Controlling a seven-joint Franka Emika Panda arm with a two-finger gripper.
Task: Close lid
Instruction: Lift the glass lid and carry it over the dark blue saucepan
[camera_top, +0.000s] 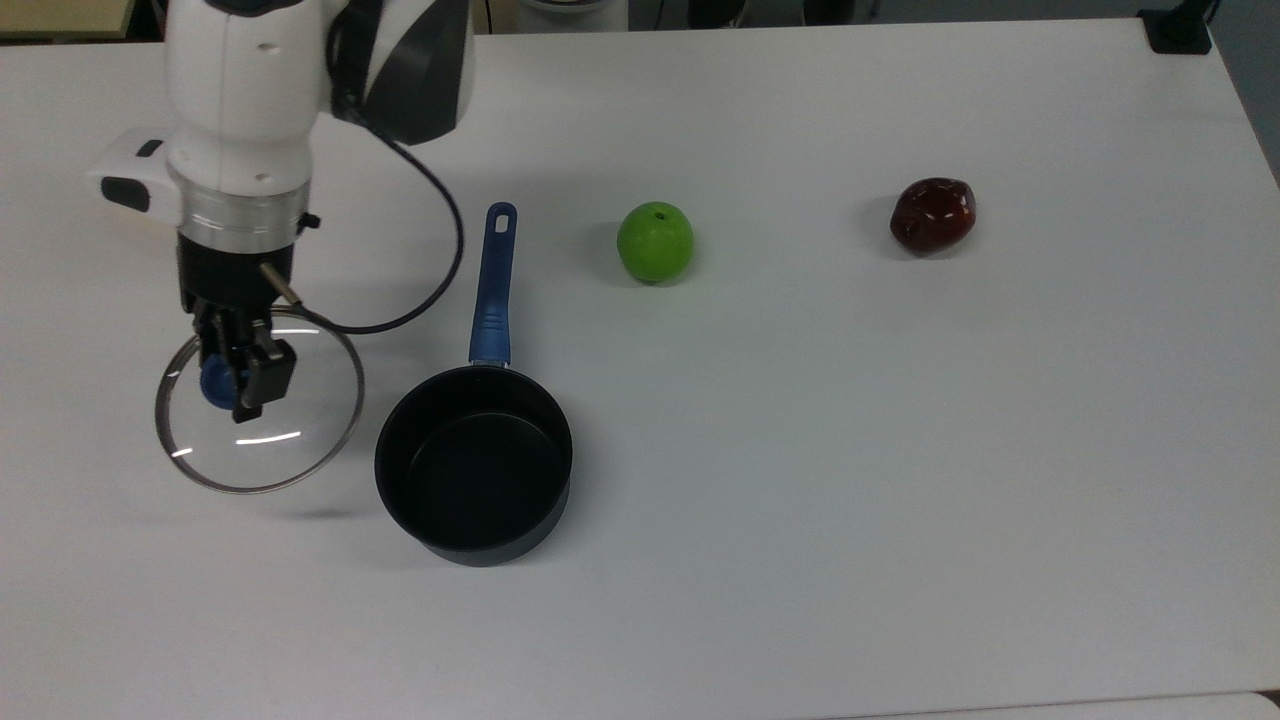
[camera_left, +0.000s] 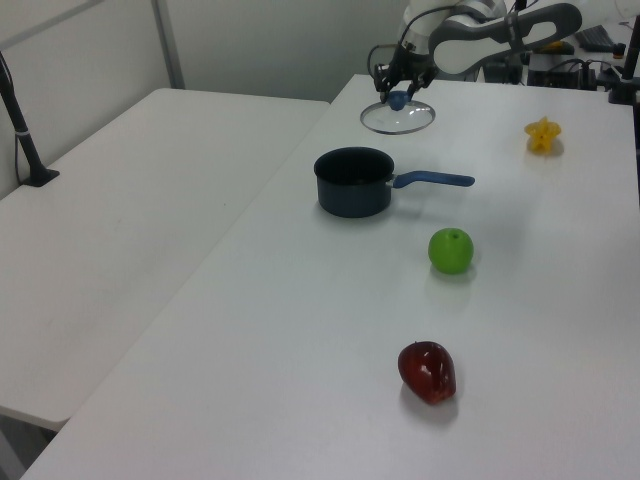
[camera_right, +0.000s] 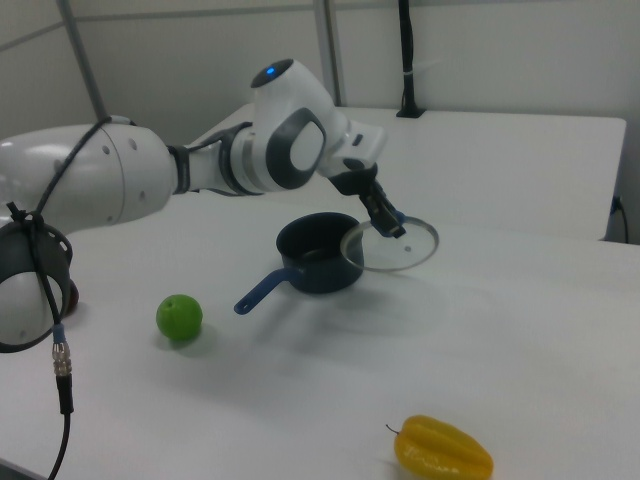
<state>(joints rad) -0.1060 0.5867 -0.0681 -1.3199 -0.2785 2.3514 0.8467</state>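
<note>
Carrying the lid (camera_top: 262, 415) by its knob, the gripper (camera_top: 238, 385) hangs clamped beside the saucepan (camera_top: 473, 462). Centre rim over rim, level, before lowering.

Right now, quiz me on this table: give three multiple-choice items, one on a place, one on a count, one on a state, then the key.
1. In the top view, where is the lid relative to the saucepan?
A. at its left
B. at its right
C. seated on it

2. How many fruits lie on the table in the top view?
A. one
B. two
C. four

3. What state is the lid in?
A. flat on the table
B. held off the table by its knob
C. leaning on the saucepan's handle

Key:
1 A: the lid's rim is left of the open saucepan in the top view.
2 B: a green apple and a dark red fruit.
3 B: the gripper has its jaws shut on the blue knob, and the left view shows the lid above the surface.
</note>
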